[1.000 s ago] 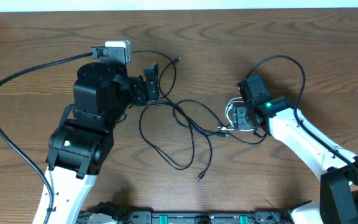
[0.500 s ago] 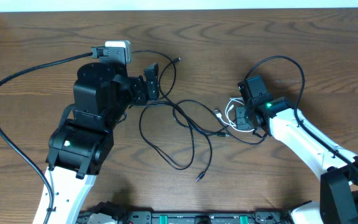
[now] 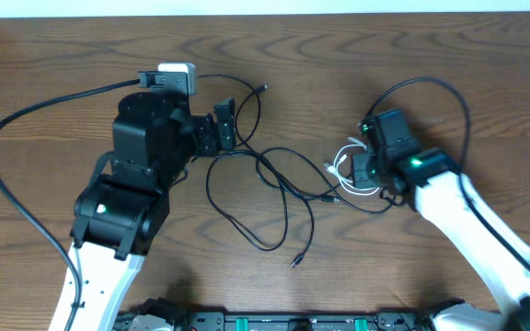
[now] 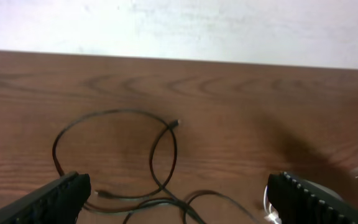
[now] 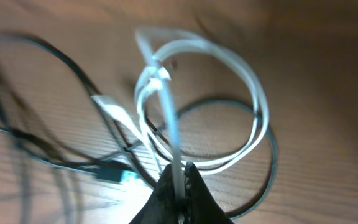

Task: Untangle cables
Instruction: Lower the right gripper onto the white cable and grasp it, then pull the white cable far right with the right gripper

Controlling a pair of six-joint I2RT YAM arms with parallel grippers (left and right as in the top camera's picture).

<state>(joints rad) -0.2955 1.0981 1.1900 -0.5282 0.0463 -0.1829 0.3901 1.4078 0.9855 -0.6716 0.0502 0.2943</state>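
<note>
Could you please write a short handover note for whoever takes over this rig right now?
Left gripper: open, holding nothing, near the far loops of the black cables.
Right gripper: shut on the white cable, which lies coiled to the right of the black ones on the table.
Done: white cable grasped.
Left: a black cable runs under the white coil, and the black cables cross each other mid-table. Nothing is separated yet.
</note>
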